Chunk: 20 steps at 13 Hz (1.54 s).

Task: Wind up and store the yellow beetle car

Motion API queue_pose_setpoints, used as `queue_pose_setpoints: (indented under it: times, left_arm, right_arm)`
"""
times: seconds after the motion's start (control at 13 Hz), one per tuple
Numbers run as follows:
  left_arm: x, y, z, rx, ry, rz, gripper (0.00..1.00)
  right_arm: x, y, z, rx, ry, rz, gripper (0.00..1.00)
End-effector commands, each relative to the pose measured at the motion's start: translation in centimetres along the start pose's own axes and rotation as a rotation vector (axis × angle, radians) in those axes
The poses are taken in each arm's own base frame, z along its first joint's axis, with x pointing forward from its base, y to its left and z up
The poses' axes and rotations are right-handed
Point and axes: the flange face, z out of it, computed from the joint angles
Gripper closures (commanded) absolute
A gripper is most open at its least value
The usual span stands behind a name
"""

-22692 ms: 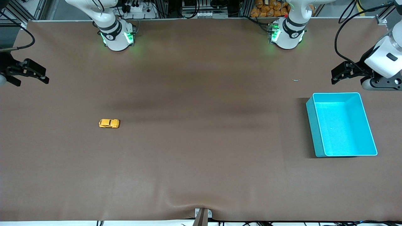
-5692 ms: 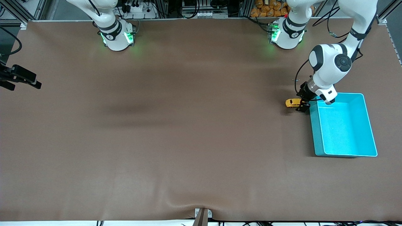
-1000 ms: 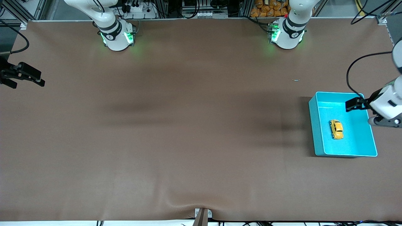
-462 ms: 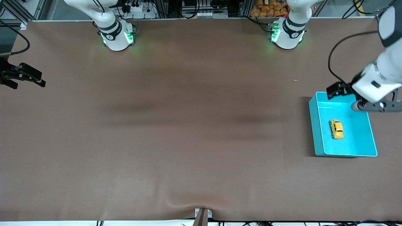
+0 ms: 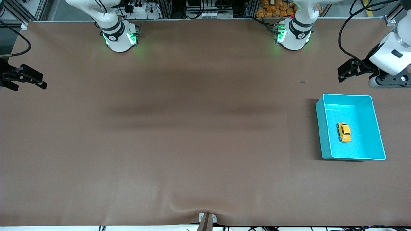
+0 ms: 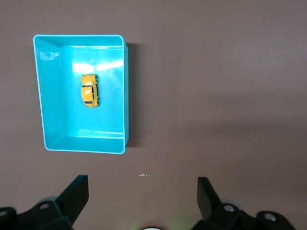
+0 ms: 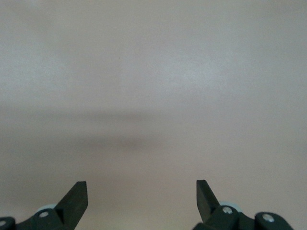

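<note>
The yellow beetle car (image 5: 344,132) lies on the floor of the turquoise bin (image 5: 380,139) at the left arm's end of the table; it also shows in the left wrist view (image 6: 89,90), inside the bin (image 6: 126,96). My left gripper (image 5: 343,71) is open and empty, up in the air over bare table just past the bin's edge nearest the robots' bases; its fingers (image 6: 75,195) show spread wide. My right gripper (image 5: 30,80) is open and empty, waiting over the table's edge at the right arm's end; its wrist view (image 7: 142,191) shows only bare table.
A small shiny metal bit (image 5: 302,81) lies on the brown table between the left arm's base (image 5: 292,33) and the bin. It also shows in the left wrist view (image 6: 144,175). A clamp (image 5: 207,219) sits at the table's front edge.
The car went from the right arm's end to the bin. Over the last second my left gripper has risen off the bin and drawn back toward the bases. The right arm stayed put.
</note>
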Motion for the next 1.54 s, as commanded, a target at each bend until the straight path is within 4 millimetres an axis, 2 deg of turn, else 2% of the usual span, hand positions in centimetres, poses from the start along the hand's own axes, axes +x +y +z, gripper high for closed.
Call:
queue_pose_setpoints:
  times: [0.0, 0.23, 0.46, 0.69, 1.46]
  left_arm:
    - [-0.9, 0.4, -0.7, -0.018, -0.006, -0.004, 0.00]
    - [-1.4, 0.8, -2.4, -0.039, 0.002, 0.000, 0.00]
    - [-2.1, 0.1, -2.8, -0.039, -0.015, 0.002, 0.00]
    - [-2.3, 0.8, -2.9, -0.039, -0.015, 0.011, 0.00]
    - [-2.5, 0.4, -2.8, -0.038, -0.032, -0.002, 0.00]
  right_arm:
    - [-0.2, -0.2, 0.1, -0.015, -0.005, 0.006, 0.00]
    - [-0.1, -0.2, 0.2, -0.013, -0.008, 0.006, 0.00]
    - [-0.1, -0.2, 0.1, -0.013, -0.005, 0.006, 0.00]
    - [0.0, -0.2, 0.1, -0.014, 0.000, 0.005, 0.00]
    - [-0.2, -0.4, -0.8, -0.014, 0.040, -0.001, 0.00]
